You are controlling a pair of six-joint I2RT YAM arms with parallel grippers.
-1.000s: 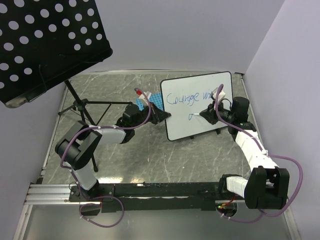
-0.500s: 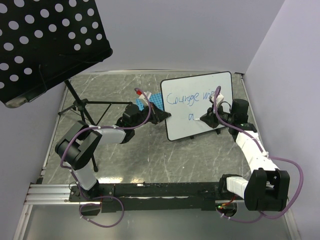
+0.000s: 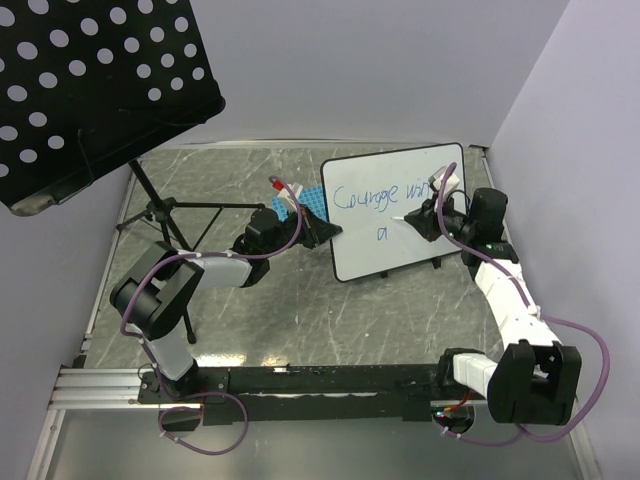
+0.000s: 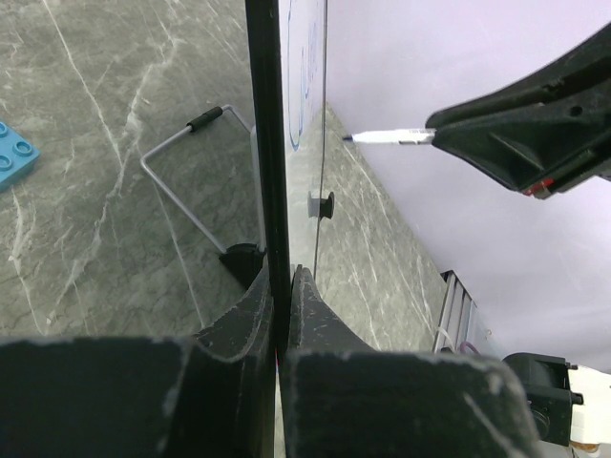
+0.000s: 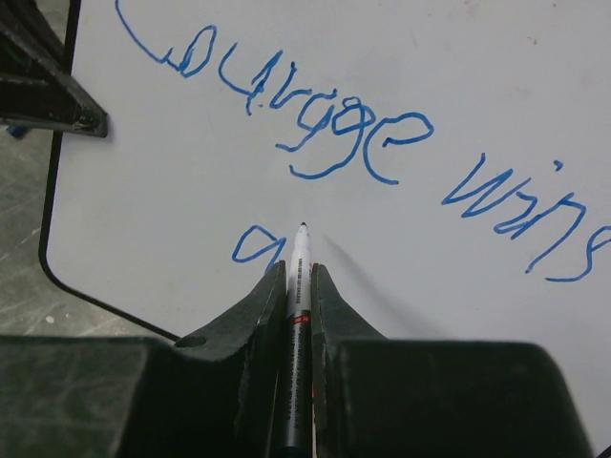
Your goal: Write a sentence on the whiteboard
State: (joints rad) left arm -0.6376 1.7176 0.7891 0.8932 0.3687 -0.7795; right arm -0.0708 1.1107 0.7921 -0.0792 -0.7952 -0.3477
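The whiteboard stands tilted on the table, with my left gripper shut on its left edge. Seen edge-on in the left wrist view, the board's dark rim runs up between the closed left gripper. The sentence in blue reads "Courage wins", with a lone "a" below it. My right gripper is shut on a white marker. The marker's tip hangs just off the board face, right of the "a". The right gripper faces the board's middle.
A black perforated music stand looms at the back left, its tripod legs on the table. A blue gridded rack lies behind the left gripper. The board's wire prop and a blue brick sit behind the board.
The right gripper finished the "a" and has moved the marker up and slightly right, away from that letter. The left gripper and the board have stayed put.
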